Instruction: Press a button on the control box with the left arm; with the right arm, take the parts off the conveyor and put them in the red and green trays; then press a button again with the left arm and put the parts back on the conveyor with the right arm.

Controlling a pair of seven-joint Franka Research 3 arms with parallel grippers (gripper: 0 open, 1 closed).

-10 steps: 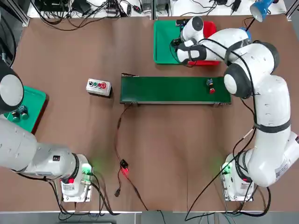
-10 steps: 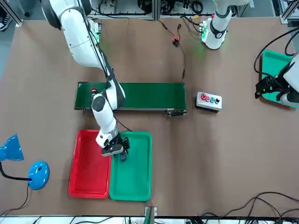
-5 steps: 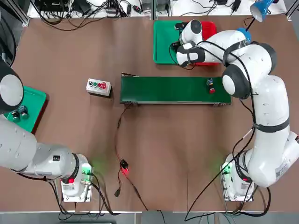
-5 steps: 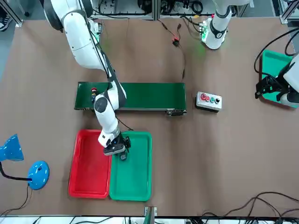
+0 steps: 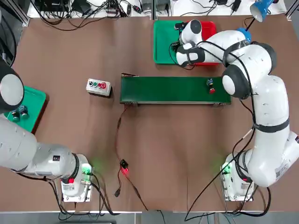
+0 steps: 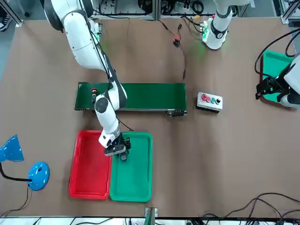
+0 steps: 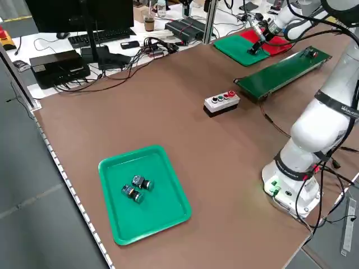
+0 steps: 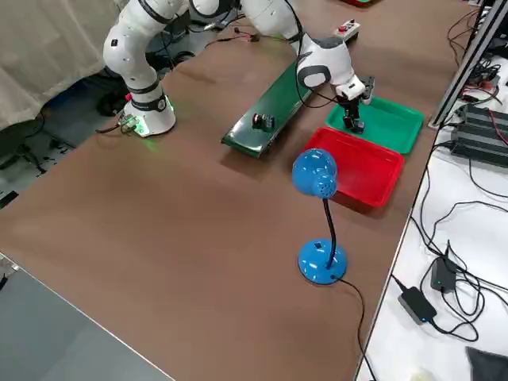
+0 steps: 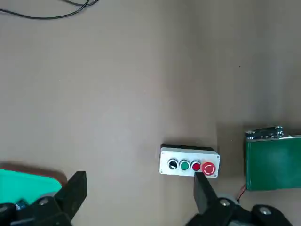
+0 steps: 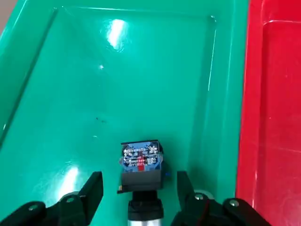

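Shift slight | right end effector (image 10: 140, 181) spread astride blue-black switch block (image 10: 142, 162), green plastic tray (image 10: 136, 89), 12 o'clock; grasp likely | left end effector (image 9: 140, 183) idle, spread, 9 o'clock

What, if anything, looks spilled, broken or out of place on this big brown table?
Nothing stands out: the red plastic tray and green plastic tray lie side by side, and the white button box sits upright, with no visible spill or damage.

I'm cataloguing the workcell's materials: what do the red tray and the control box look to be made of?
Red tray: probably glossy moulded plastic, with rounded corners and bright glints along its edges. Control box: a smooth pale-grey shell over a black base, plastic or painted metal; the look leaves that open.
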